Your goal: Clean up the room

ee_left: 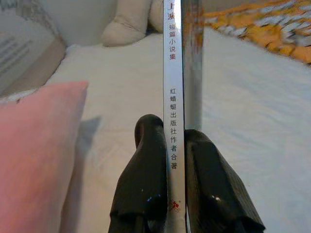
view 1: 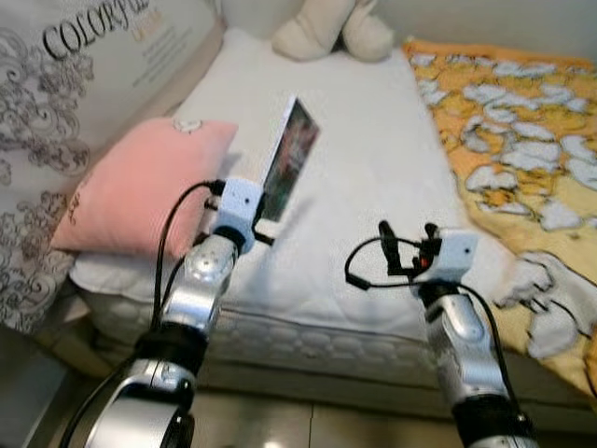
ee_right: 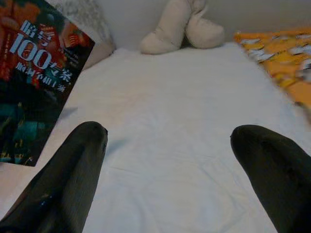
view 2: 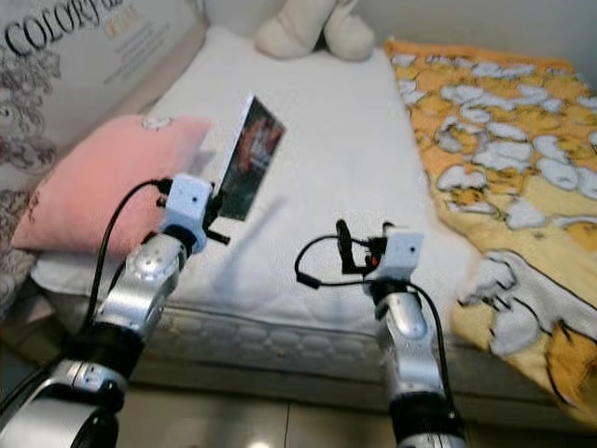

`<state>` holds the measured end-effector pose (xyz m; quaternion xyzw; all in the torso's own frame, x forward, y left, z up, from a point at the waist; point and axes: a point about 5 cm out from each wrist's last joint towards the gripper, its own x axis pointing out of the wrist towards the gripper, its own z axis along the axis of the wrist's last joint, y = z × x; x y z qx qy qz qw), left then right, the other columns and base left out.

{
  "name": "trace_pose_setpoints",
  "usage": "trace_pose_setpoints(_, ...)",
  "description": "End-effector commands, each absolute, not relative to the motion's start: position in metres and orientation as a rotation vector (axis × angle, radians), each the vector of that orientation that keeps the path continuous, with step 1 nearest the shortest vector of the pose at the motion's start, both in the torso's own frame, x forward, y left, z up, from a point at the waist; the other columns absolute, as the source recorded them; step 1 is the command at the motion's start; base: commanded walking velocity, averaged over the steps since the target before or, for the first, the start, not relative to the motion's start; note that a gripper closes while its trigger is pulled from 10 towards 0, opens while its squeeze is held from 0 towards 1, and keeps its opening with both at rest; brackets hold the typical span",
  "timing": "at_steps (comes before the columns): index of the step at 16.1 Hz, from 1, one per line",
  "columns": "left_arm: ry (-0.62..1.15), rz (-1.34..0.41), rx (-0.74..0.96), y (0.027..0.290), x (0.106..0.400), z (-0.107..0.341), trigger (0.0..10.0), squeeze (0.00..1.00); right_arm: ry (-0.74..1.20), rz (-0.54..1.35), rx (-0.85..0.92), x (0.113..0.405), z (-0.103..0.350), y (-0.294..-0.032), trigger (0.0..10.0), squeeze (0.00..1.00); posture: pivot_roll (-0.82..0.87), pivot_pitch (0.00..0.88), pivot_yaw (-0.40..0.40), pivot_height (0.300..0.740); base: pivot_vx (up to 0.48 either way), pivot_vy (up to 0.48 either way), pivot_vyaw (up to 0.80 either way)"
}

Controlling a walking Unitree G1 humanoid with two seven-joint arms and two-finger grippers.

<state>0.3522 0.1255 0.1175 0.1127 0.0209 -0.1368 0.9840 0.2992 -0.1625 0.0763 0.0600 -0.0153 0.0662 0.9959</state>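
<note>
Now left tool point(ee_left: 175, 160) clamps book point(view 1: 289, 159) upright above bed point(view 1: 373, 187); right tool point(ee_right: 170, 165) spread wide, empty

I see a bed with a white quilted mattress point(view 1: 373, 187), bare across its middle. Pink pillow point(view 1: 140, 191) at my left edge, just beside a large printed cushion point(view 1: 56, 84) with lettering. Cream plush toy point(view 1: 331, 28) at the head end. Yellow patterned blanket point(view 1: 522, 121) draped along the right side. Glossy tiled floor point(view 1: 280, 425) below, catching light
</note>
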Motion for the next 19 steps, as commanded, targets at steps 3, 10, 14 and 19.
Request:
trace_pose_setpoints(3, 0.011, -0.265, 0.212, 0.129, 0.356, 0.125, 10.0, 0.0, -0.056, 0.134, 0.116, 0.299, 0.081, -0.161, 10.0, 0.1, -0.02, 0.0, -0.007, 0.74, 0.469, 0.0, 0.0)
trace_pose_setpoints(10, 0.027, -0.277, 0.189, 0.132, 0.359, 0.124, 10.0, 0.0, -0.046, 0.151, 0.118, 0.297, 0.078, -0.157, 10.0, 0.1, -0.02, 0.0, -0.015, 0.74, 0.121, 0.384, 0.0)
trace_pose_setpoints(14, 0.027, -0.285, 0.206, 0.132, 0.366, 0.129, 10.0, 0.0, -0.033, 0.148, 0.113, 0.297, 0.076, -0.158, 10.0, 0.11, -0.02, 0.0, -0.007, 0.74, 0.0, 0.226, -0.4)
trace_pose_setpoints(19, 0.117, -0.284, 0.155, 0.122, 0.377, 0.124, 10.0, 0.0, -0.03, 0.15, 0.114, 0.295, 0.074, -0.157, 10.0, 0.1, -0.04, 0.0, 0.005, 0.74, 0.0, 0.0, 0.0)
